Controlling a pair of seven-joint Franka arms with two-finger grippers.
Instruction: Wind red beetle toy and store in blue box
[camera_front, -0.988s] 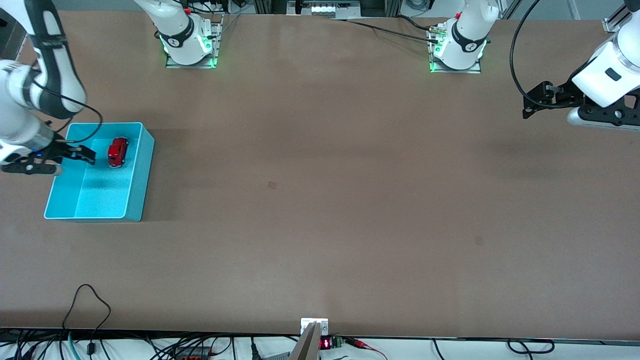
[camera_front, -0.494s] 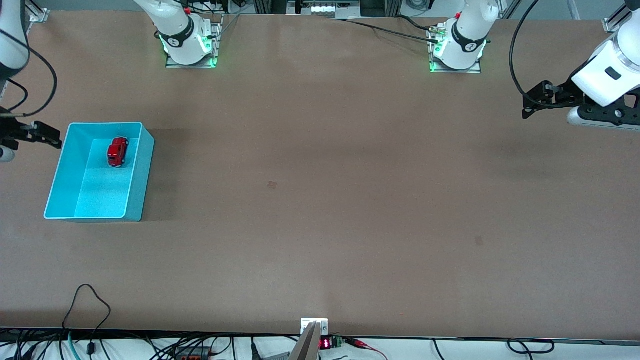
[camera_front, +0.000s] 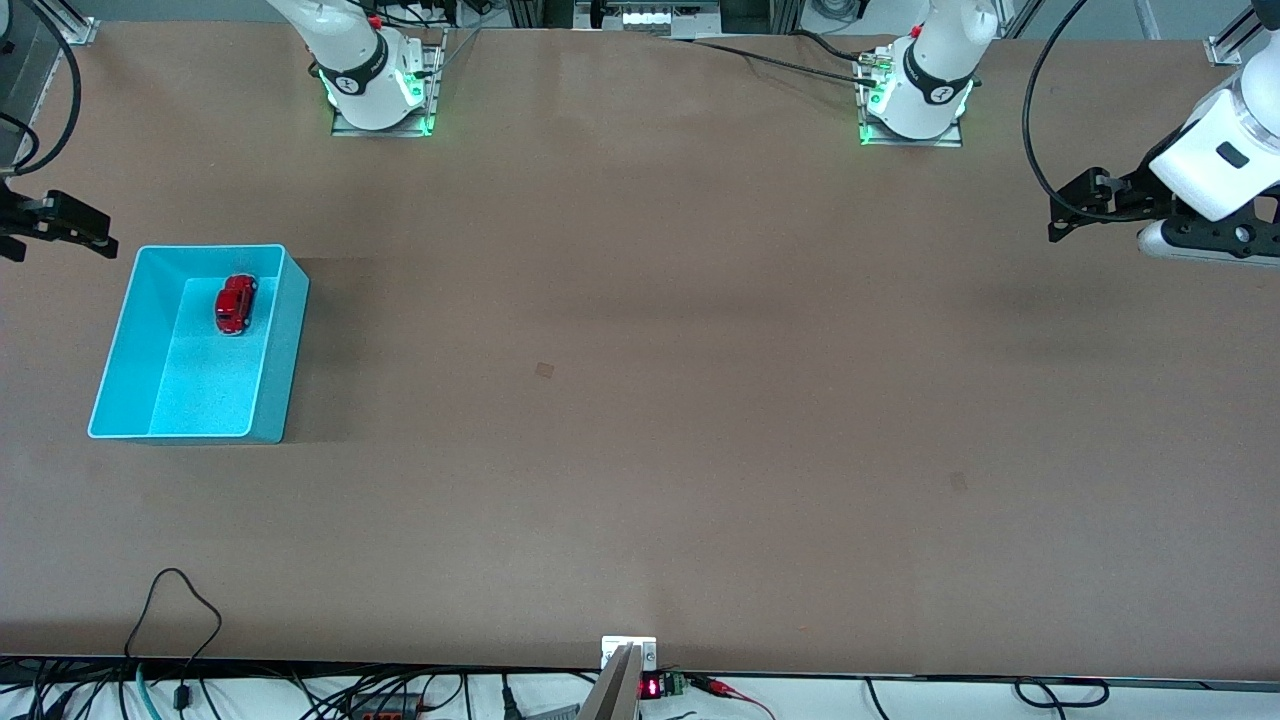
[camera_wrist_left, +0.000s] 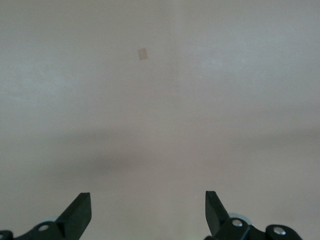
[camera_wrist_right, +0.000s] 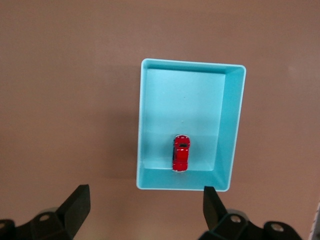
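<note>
In the box (camera_front: 286, 345), which sits in the middle band of the front view at the right arm's end of the table (camera_front: 640, 420), the toy (camera_front: 235, 303) rests on its wheels on the floor. It is in the half farther from the front camera, close to the end wall but apart from the long walls. The right wrist view shows the same: toy (camera_wrist_right: 181, 152) upright inside the box (camera_wrist_right: 150, 100), with nothing gripping it. The right gripper (camera_front: 95, 232) hangs just above the box's upper corner in the front view, over bare table, jaws spread wide and empty. The left gripper (camera_front: 1060, 210) waits over the table at the left arm's end, also wide and empty, with only table beneath it in its wrist view. Storing looks finished, so the step in hand is judged to be the pull-away. To do it well, lift the right gripper clear, keep the jaws apart and do not sweep low past the rim, since the light box could slide or tip if clipped. Whether the toy was wound cannot be told from here.
</note>
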